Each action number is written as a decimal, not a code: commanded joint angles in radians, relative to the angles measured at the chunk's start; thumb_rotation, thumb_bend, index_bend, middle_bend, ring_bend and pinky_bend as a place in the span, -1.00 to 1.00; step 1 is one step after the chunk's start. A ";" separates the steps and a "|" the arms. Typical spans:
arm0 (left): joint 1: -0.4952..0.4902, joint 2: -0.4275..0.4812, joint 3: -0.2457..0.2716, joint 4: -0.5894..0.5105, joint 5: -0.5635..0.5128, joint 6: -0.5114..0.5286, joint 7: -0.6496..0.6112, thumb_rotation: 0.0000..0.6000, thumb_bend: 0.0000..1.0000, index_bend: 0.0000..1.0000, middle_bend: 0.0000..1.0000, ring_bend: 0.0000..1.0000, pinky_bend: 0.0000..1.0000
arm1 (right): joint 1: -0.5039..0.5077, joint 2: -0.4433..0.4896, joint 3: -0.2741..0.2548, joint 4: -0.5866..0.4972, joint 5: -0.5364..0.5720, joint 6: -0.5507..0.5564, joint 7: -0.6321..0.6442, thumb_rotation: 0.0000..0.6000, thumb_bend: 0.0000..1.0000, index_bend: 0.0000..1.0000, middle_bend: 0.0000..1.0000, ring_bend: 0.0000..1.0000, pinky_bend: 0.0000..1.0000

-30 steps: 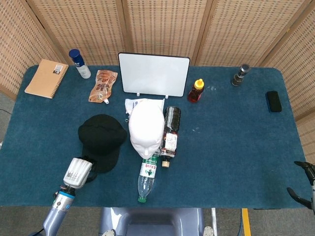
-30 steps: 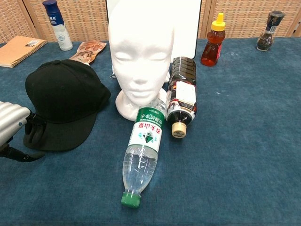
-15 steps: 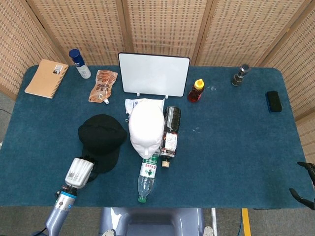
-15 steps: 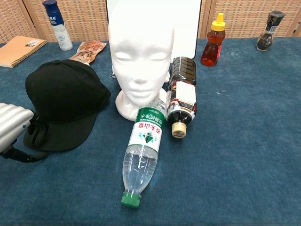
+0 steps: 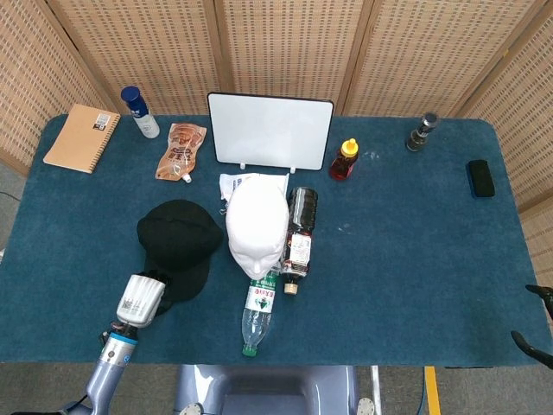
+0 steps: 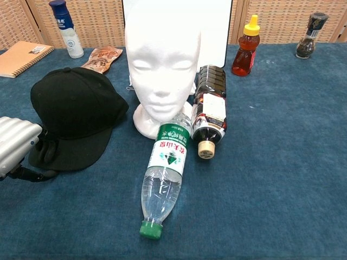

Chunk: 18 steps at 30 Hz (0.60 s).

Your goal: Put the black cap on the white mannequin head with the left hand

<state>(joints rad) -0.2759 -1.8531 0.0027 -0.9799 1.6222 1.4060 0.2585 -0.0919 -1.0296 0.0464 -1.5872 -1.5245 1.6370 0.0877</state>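
Blue felt table (image 5: 415, 259) w/ wicker screens (image 5: 285, 47) behind.

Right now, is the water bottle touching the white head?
Touching. In the chest view the water bottle lies with its bottom end pressed against the base of the white head, no table showing between them.
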 commanded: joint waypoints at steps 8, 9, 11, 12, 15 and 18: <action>-0.044 -0.026 -0.042 0.023 0.015 0.046 -0.048 1.00 -0.59 0.32 0.17 -0.10 0.45 | -0.009 0.005 0.004 -0.001 0.002 0.017 0.003 1.00 -0.60 -0.51 -0.41 -0.42 -0.37; -0.048 -0.025 -0.046 0.020 0.014 0.046 -0.048 1.00 -0.59 0.32 0.16 -0.11 0.45 | -0.010 0.005 0.004 -0.002 0.001 0.018 0.003 1.00 -0.60 -0.51 -0.41 -0.42 -0.37; -0.067 -0.020 -0.067 0.007 0.009 0.043 -0.048 1.00 -0.59 0.31 0.12 -0.13 0.43 | -0.013 0.006 0.004 -0.004 0.000 0.023 0.002 1.00 -0.60 -0.51 -0.41 -0.42 -0.37; -0.074 -0.018 -0.075 0.002 0.006 0.041 -0.048 1.00 -0.59 0.31 0.10 -0.14 0.42 | -0.014 0.007 0.004 -0.005 -0.001 0.025 0.002 1.00 -0.60 -0.51 -0.41 -0.42 -0.37; -0.105 -0.009 -0.109 -0.017 -0.009 0.027 -0.046 1.00 -0.59 0.29 0.07 -0.16 0.37 | -0.019 0.010 0.006 -0.008 -0.002 0.035 0.002 1.00 -0.60 -0.51 -0.41 -0.42 -0.37; -0.133 -0.003 -0.141 -0.029 -0.026 0.014 -0.047 1.00 -0.59 0.28 0.03 -0.18 0.33 | -0.022 0.012 0.007 -0.011 -0.003 0.042 0.001 1.00 -0.60 -0.51 -0.41 -0.42 -0.37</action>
<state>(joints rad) -0.3976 -1.8602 -0.1266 -1.0019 1.6049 1.4271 0.2121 -0.1141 -1.0177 0.0531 -1.5982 -1.5276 1.6790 0.0887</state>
